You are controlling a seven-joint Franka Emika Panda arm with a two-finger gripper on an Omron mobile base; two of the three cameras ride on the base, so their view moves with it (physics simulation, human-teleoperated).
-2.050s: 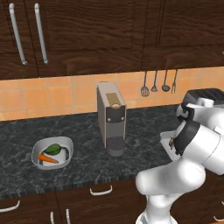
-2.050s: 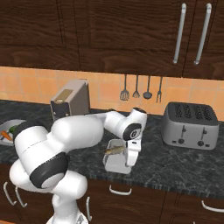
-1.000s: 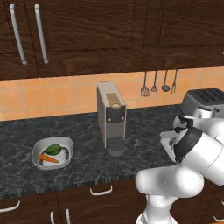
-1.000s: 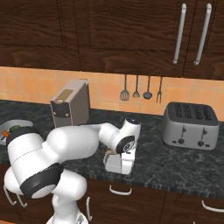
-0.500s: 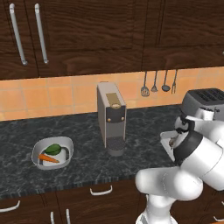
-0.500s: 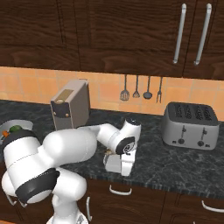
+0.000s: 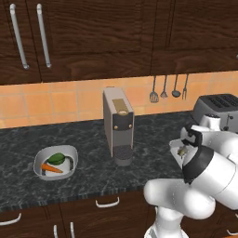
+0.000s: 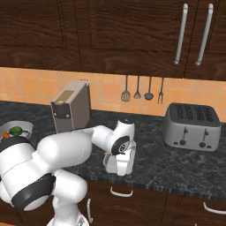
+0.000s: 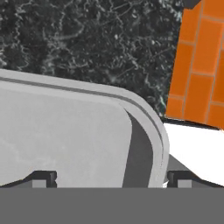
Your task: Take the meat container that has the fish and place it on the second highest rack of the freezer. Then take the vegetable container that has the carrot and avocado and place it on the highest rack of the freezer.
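Observation:
The white meat container (image 8: 118, 164) stands near the counter's front edge, and a bit of the brownish fish (image 7: 182, 151) shows in it beside my hand. My gripper (image 8: 121, 155) is down at this container. In the hand view the gripper (image 9: 111, 177) is open, its fingertips (image 9: 42, 176) wide apart on either side of the container's curved rim (image 9: 151, 131). The vegetable container (image 7: 70, 153) sits far to the left with the orange carrot (image 7: 52, 168) and the dark green avocado (image 7: 56, 158) in it. The freezer is out of view.
A grey coffee machine (image 7: 118, 125) stands on the dark stone counter (image 7: 93, 172) between the two containers. A toaster (image 8: 192, 126) is at the right, close behind my hand. Utensils (image 8: 137, 90) hang on the tiled wall, with dark cabinets above.
My hand has sunk from above the meat container down to its rim, and the arm has folded lower. The containers and the base have stayed put.

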